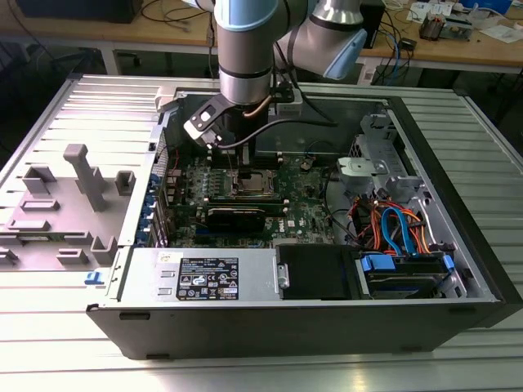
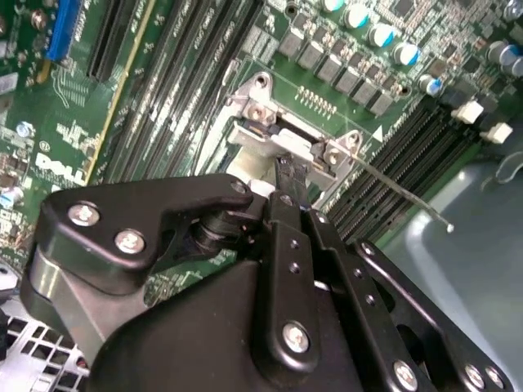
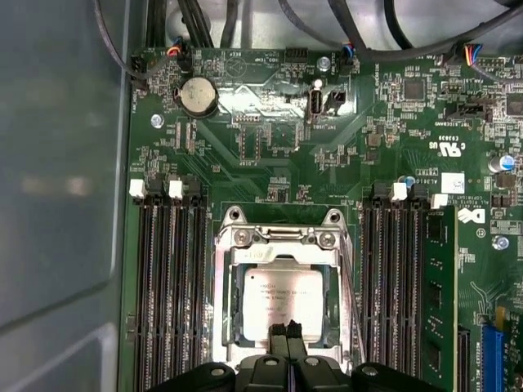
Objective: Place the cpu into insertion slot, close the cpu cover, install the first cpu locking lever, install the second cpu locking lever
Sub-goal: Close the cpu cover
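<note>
Silver-grey cpu [image 3: 282, 298] is seen seated in the insertion slot [image 3: 232, 318], directly beneath the tool [image 3: 286, 331].
The cpu cover [image 3: 282, 251] appears lowered over it; the tool's tips are pressed together, grasping nothing, above its edge; a locking lever [image 2: 409, 196] is judged unlatched.

The cpu [image 3: 276, 296] lies in the insertion slot [image 3: 237, 327], between memory slots [image 3: 167, 294].

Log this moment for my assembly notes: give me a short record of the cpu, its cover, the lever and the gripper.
cpu: seated in the insertion slot, metal top up
cpu cover: appears to lie flat, framing the cpu
locking lever: thin rod sticking out from the slot, looks unlatched
gripper: fingertips together over one edge of the cpu
</note>
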{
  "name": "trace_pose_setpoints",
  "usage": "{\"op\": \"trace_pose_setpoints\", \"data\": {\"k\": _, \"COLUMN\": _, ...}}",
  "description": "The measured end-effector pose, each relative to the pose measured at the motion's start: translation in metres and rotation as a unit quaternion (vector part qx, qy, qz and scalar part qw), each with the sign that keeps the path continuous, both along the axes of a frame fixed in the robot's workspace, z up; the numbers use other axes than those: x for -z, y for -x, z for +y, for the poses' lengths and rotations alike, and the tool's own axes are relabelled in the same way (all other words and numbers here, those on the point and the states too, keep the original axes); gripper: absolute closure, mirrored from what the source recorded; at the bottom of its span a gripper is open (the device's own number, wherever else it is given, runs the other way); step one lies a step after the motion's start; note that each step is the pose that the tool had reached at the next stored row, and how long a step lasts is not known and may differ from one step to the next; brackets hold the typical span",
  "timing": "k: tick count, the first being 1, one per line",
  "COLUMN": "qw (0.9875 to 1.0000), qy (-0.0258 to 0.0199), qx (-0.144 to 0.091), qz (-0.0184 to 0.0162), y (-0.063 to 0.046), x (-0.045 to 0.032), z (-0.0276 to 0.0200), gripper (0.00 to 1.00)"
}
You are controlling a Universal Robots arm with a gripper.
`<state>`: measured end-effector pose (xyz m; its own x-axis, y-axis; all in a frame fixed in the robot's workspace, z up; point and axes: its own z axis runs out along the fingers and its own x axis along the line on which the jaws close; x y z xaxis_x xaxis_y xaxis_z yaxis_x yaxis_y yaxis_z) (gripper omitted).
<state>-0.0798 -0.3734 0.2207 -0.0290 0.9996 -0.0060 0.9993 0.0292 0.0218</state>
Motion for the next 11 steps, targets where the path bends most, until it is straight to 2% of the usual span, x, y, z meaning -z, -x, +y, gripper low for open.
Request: {"op": "trace_pose_setpoints", "data": {"k": 11, "qw": 1.0000, "qy": 0.0000, "qx": -0.001, "qz": -0.0001, "y": 0.0019, "x": 0.0029, "z": 0.0000, "gripper": 0.89}}
